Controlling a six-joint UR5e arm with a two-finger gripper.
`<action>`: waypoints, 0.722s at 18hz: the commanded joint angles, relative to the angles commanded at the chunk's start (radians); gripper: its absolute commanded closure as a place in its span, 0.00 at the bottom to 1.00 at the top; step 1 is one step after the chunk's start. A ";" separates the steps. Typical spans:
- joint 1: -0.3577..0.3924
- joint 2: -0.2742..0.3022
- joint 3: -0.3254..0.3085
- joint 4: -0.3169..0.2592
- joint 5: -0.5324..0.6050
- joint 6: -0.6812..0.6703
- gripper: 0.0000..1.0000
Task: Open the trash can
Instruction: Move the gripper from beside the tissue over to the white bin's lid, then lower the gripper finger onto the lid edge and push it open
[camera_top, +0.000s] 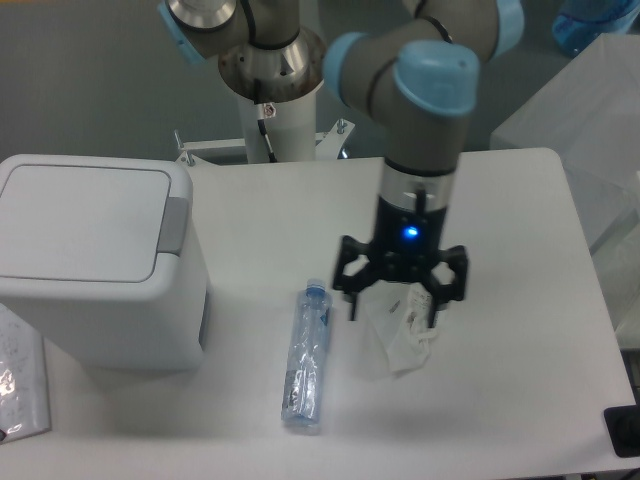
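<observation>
The trash can (95, 262) sits at the left of the white bench (520, 390), lid flat and closed. The end effector (396, 300) hangs with its 2 fingers spread above a crumpled clear wrapper (400, 335), beside a plastic bottle (306, 356) lying flat.
</observation>
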 joint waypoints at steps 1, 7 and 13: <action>-0.015 0.015 -0.002 0.000 -0.015 -0.012 0.00; -0.097 0.164 -0.121 -0.015 -0.023 -0.016 0.00; -0.097 0.270 -0.270 -0.017 -0.014 0.007 0.00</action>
